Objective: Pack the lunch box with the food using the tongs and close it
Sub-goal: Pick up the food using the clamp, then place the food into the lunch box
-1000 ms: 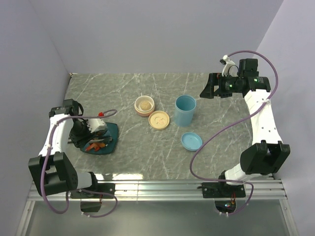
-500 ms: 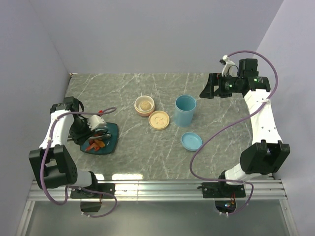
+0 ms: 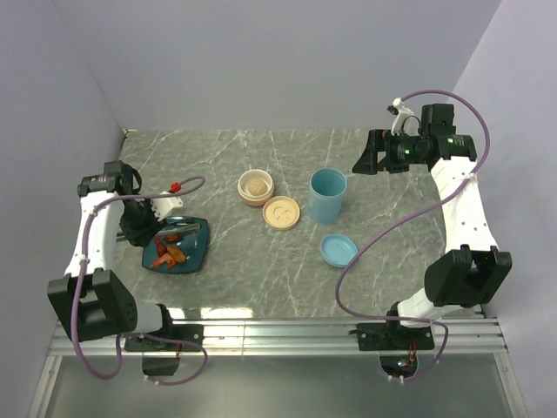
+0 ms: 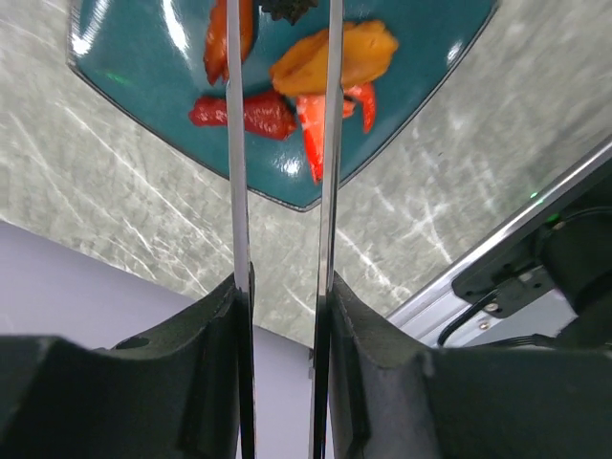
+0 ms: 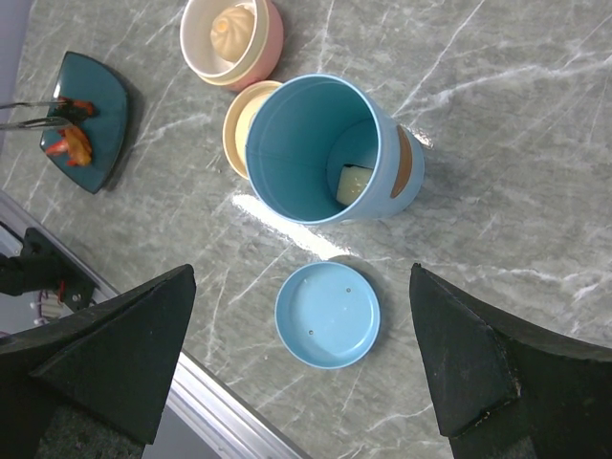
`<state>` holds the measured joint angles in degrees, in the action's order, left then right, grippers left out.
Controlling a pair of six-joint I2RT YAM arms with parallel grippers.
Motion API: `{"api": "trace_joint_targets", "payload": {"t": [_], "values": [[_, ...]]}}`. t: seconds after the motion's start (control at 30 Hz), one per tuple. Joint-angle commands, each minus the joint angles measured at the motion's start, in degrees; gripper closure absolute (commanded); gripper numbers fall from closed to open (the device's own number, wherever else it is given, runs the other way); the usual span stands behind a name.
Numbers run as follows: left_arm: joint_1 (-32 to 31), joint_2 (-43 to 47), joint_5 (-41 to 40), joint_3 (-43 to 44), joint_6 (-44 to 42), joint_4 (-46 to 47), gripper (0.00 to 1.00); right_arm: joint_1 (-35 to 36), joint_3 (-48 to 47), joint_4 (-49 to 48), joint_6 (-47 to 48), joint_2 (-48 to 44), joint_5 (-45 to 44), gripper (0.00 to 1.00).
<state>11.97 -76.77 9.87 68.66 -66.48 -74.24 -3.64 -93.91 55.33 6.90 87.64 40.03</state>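
Observation:
My left gripper (image 3: pixel 137 228) (image 4: pixel 282 287) is shut on the tongs (image 3: pixel 177 232) (image 4: pixel 328 143), whose two thin metal arms run out between my fingers over the dark teal plate (image 3: pixel 197 251) (image 4: pixel 134 57). Red-orange shrimp-like food (image 4: pixel 258 113) (image 3: pixel 170 253) lies on the plate under and beside the tong arms. The tong tips are cut off at the top of the left wrist view. The blue lunch box cup (image 3: pixel 328 195) (image 5: pixel 320 143) stands open with a pale piece (image 5: pixel 352 184) inside. Its lid (image 3: pixel 338 250) (image 5: pixel 327 314) lies beside it. My right gripper (image 3: pixel 370 157) (image 5: pixel 302 270) hangs open, high above the lid.
A pink bowl (image 3: pixel 256 186) (image 5: pixel 263 43) holding a beige ball (image 5: pixel 232 21) sits left of the blue cup. A beige smiley lid (image 3: pixel 282 212) lies between them. The metal rail (image 3: pixel 278 329) runs along the table's near edge, and a wall stands close on the left.
My left gripper has risen a little over the plate, and the tong arms have squeezed closer together. The right arm has not moved.

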Motion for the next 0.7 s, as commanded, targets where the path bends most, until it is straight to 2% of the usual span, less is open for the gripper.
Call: {"api": "trace_joint_targets", "payload": {"t": [0.0,0.07,0.13,0.27,0.4,0.53,0.67], "values": [[-0.8,3.0,6.5,4.9,2.0,-4.3,0.78,-0.1,-3.4,0.3,-0.3,0.4,1.3,0.0],[-2.1,3.0,9.1,8.6,5.0,-4.3,0.78,-0.1,-3.8,0.3,-0.4,0.6,1.4,0.0],[-6.1,1.8,11.5,13.0,7.8,-4.2,0.78,-0.1,-4.5,0.3,-0.5,0.9,1.5,0.0],[-14.3,-2.1,17.5,21.5,19.2,-2.2,0.78,-0.1,-4.5,0.7,0.4,0.8,1.0,0.0],[-22.8,-6.9,20.2,30.3,29.2,5.6,0.77,-0.1,-3.7,1.2,1.1,0.4,-1.0,0.0],[-27.3,-12.2,22.9,35.7,37.0,11.9,0.78,-0.1,-4.6,1.9,1.4,0.6,-2.0,0.0],[-34.1,-16.2,22.3,37.5,43.7,19.4,0.77,-0.1,-4.6,1.1,1.3,-0.6,-3.7,0.0]]}}
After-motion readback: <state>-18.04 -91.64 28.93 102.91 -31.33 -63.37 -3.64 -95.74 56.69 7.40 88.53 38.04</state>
